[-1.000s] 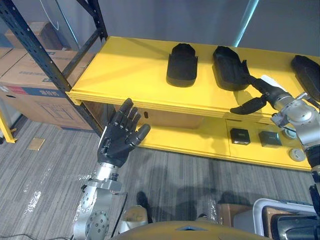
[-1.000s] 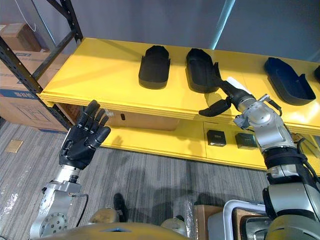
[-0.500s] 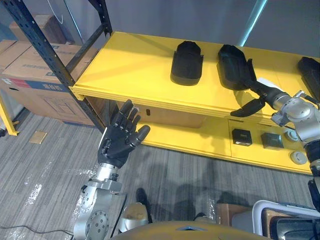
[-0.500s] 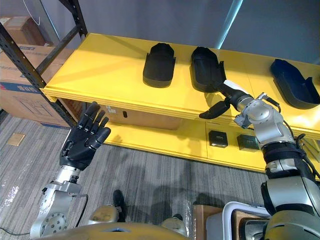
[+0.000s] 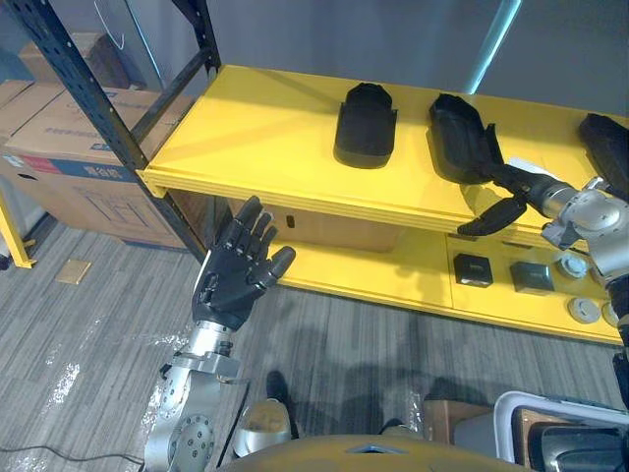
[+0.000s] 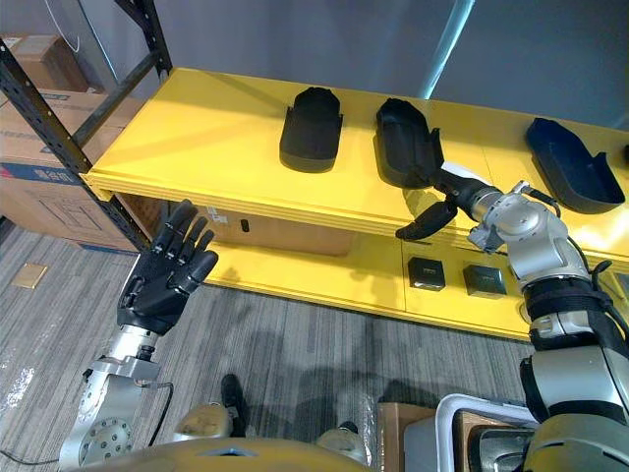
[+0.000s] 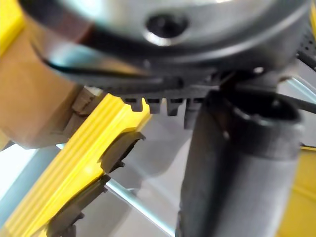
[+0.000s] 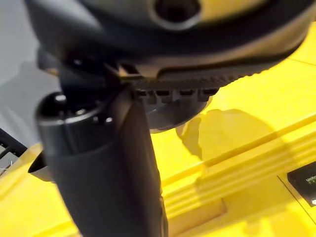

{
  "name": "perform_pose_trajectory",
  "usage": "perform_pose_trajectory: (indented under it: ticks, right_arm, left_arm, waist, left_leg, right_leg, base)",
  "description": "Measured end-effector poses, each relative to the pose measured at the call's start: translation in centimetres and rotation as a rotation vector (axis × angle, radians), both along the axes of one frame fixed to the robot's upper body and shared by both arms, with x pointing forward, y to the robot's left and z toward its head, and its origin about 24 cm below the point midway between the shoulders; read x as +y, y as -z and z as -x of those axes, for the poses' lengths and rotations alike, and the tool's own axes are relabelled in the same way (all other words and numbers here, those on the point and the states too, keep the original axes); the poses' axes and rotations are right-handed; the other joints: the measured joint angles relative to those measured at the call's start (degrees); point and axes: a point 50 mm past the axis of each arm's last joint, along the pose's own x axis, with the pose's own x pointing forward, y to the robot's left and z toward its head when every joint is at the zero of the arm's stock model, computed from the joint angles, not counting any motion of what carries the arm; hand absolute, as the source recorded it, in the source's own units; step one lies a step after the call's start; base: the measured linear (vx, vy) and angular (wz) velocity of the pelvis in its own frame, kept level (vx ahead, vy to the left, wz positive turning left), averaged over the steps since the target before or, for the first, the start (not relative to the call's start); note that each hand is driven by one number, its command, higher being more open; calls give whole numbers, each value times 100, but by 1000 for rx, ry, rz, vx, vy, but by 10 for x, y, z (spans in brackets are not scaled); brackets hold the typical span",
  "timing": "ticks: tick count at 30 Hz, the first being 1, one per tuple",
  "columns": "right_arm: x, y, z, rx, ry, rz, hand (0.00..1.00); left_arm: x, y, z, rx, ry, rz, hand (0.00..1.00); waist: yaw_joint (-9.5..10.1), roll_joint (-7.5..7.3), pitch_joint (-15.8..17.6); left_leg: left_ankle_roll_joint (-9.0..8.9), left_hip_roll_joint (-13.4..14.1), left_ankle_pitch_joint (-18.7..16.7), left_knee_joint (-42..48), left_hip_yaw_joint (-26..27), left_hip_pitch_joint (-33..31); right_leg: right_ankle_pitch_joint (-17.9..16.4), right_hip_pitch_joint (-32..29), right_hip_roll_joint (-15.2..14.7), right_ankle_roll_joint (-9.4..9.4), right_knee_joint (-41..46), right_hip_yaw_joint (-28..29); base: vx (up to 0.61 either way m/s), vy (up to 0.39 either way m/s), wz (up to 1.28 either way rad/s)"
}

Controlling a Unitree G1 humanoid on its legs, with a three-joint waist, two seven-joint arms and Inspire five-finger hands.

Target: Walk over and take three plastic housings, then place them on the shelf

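Right hand (image 6: 452, 192), fingers straight, thumb splayed, touches the middle housing (image 6: 403, 138) near the shelf (image 6: 197, 128) edge; left hand (image 6: 162, 280) spread below.

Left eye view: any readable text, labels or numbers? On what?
Nothing can be read.
Cardboard box: print on a blue band, too blurred to read.
White tag under the shelf edge: too small to read.
Small black boxes on the lower shelf: no legible marks.
Housings: no visible marks.
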Motion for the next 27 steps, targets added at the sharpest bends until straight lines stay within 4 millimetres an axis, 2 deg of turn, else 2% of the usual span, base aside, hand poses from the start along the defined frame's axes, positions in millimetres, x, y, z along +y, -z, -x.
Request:
perform_pose_trajectory:
  ticks: [11,19,25,27]
  right_arm:
    - [2,-2,-1,-25,-3,14,100]
    - [5,-27,-3,-378,43,40,100]
    - [8,-51,1,-722,119,13,100]
    - [4,-50,4,-758,151,34,100]
  left_arm:
    - [0,1,0,5,0,0,100]
    - [0,10,1,45,-3,0,100]
    - [-7,15,2,63,23,13,100]
    - [-9,16,2,65,33,17,100]
  waist:
    - [-4,9,-8]
    - [8,64,-40]
    - [0,243,-151]
    - [10,278,-172]
  left_leg:
    - [-8,-5,-7,-1,69,51]
    - [9,-18,4,-1,1,-40]
    - [31,-33,44,-1,-90,-116]
    - [31,-31,51,-1,-102,-121]
  right_leg:
    - [91,33,13,-26,-128,84]
    - [114,10,29,-24,-187,28]
    - [115,2,34,-23,-186,-51]
    - [114,5,38,-24,-181,-60]
  base:
    - [-6,6,-4]
    - [-1,8,4]
    - [22,10,8]
    - [8,16,5]
